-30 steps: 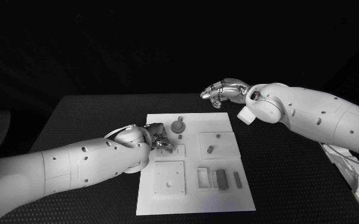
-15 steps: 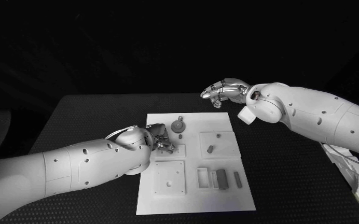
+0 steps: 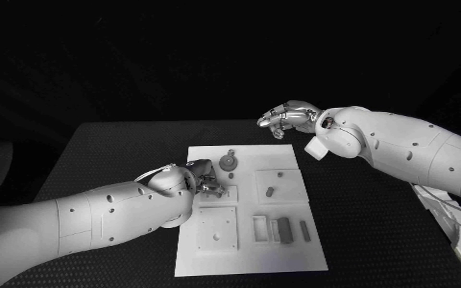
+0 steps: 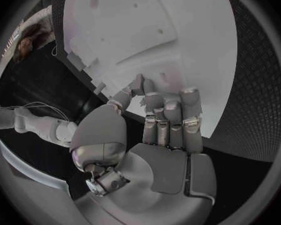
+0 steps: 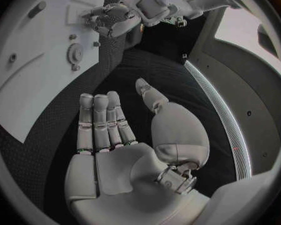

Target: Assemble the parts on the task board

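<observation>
Am working left hand [image 3: 200,180] fingers down at task board [image 3: 288,261] left-middle recess; grasp indiscernible. Right hand [image 3: 286,117] hovering far, holding nothing, fingers apart. Next: seating part squarely.

The task board [image 3: 248,235] is seen as a white rectangular plate laid flat on the black tabletop, its long side running away from the robot. Several raised square blocks are carried on it. A round toothed grey part [image 3: 228,163] is lain near its far end, a small grey part [image 3: 271,192] sits on the right-hand square block, and long grey parts [image 3: 284,231] are lined up, seemingly in slots, near its front right corner.
</observation>
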